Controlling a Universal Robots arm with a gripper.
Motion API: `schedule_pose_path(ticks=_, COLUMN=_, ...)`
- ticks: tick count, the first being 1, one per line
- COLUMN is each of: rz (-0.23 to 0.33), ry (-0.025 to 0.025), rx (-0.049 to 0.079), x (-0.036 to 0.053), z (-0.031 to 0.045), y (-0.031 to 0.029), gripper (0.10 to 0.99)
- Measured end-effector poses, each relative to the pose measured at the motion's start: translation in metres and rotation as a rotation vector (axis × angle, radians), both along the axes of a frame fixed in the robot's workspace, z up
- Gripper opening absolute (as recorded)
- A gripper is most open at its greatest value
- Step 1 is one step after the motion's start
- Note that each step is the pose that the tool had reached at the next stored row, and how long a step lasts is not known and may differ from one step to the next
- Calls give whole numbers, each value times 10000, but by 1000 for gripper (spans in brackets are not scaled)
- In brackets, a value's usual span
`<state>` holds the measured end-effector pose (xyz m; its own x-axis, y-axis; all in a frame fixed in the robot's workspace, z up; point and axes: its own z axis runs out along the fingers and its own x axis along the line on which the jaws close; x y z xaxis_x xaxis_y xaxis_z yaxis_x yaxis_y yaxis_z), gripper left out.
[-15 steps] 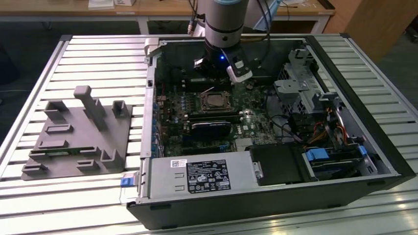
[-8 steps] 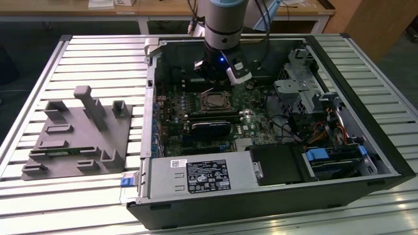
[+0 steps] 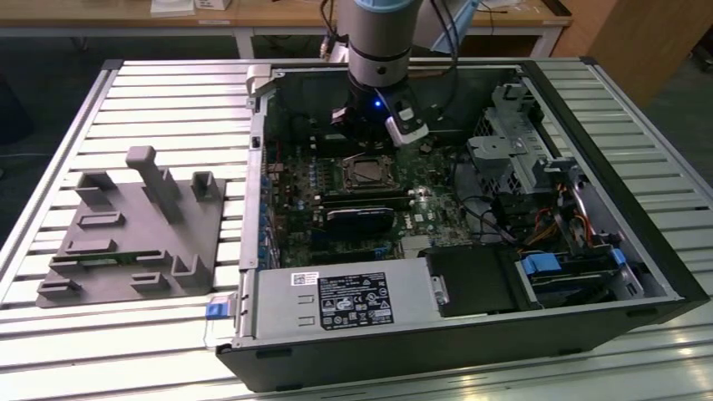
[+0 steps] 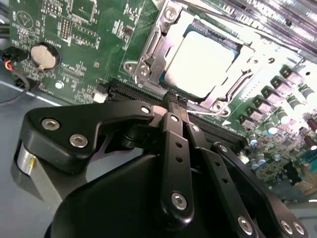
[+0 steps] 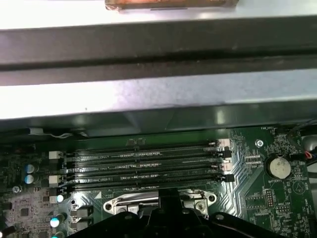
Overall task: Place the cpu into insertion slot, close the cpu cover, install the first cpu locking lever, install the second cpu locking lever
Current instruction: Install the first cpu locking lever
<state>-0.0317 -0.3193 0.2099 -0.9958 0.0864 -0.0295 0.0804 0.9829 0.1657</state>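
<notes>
The cpu (image 4: 200,62), with its pale silvery top, lies in the insertion slot (image 3: 366,171) on the green board inside the open computer case. The cpu cover (image 4: 148,54), a silvery metal frame, lies flat around it. My gripper (image 4: 177,101) hovers at the socket's edge with its black fingers (image 4: 171,134) pressed together and nothing visible between them. A thin metal lever (image 4: 218,112) runs along that edge just past the tips. In the exterior view the gripper (image 3: 373,138) hangs just behind the socket. In the first wrist view the cover's edge (image 5: 133,200) shows beside the gripper (image 5: 166,201).
Long black memory slots (image 5: 143,163) run beside the socket, and a coin battery (image 4: 44,55) sits on the board. The case walls, a drive cage (image 3: 523,146) and the power supply (image 3: 346,305) hem the socket in. A grey fixture (image 3: 134,225) stands on the slatted table at the exterior view's left.
</notes>
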Motion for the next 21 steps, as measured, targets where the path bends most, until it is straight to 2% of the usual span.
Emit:
schedule_pose_path(ticks=4, rz=0, ry=-11, rx=-305, x=0, z=-22, y=46, gripper=106)
schedule_pose_path(ticks=6, rz=-1, ry=-11, rx=-397, x=0, z=-27, y=71, gripper=106)
schedule_pose_path(ticks=13, rz=0, ry=-10, rx=-392, x=0, z=-21, y=77, gripper=106)
schedule_pose_path(ticks=16, rz=-1, ry=-16, rx=-313, x=0, z=11, y=77, gripper=106)
schedule_pose_path(ticks=18, rz=0, ry=-41, rx=-202, x=-1, z=14, y=77, gripper=106)
schedule_pose_path(ticks=19, rz=-4, ry=-104, rx=-177, x=-3, z=14, y=77, gripper=106)
schedule_pose_path(ticks=20, rz=-3, ry=-230, rx=-167, x=-6, z=13, y=77, gripper=106)
schedule_pose_path(ticks=21, rz=-3, ry=-392, rx=-165, x=-12, z=12, y=77, gripper=106)
